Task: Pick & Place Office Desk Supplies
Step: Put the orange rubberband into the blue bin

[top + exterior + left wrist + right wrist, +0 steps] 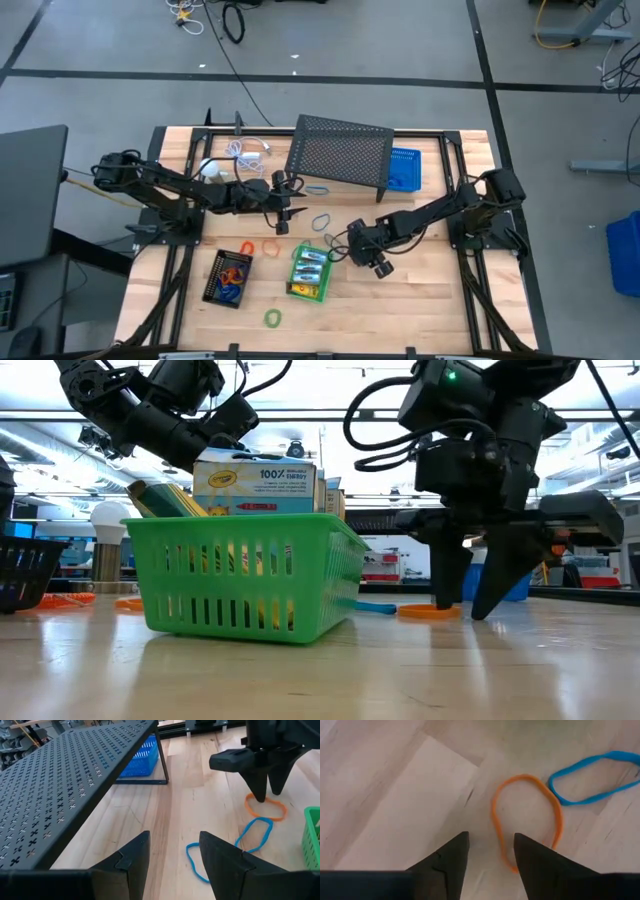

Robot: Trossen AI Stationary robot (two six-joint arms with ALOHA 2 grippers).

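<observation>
An orange loop (527,815) lies flat on the wooden table beside a blue loop (595,777). My right gripper (490,850) points down at it with its fingers open, and one side of the loop runs between the fingertips. In the low view the tips of my right gripper (462,608) reach table level. A green basket (245,580) next to it holds yellow crayon boxes (308,268). My left gripper (175,855) hangs open above the table by the black mesh shelf (340,155) and holds nothing. My right gripper comes from above with a finger on either side of the near edge of the orange loop (501,847). The loop lies flat on the table. I cannot tell whether the fingertips touch it.
A black basket (228,278) with coloured loops stands at the near left. A green loop (272,317) lies near the front edge and another orange loop (272,247) lies left of the green basket. A blue basket (403,168) sits at the right end of the shelf, a white cable (250,150) at the far left.
</observation>
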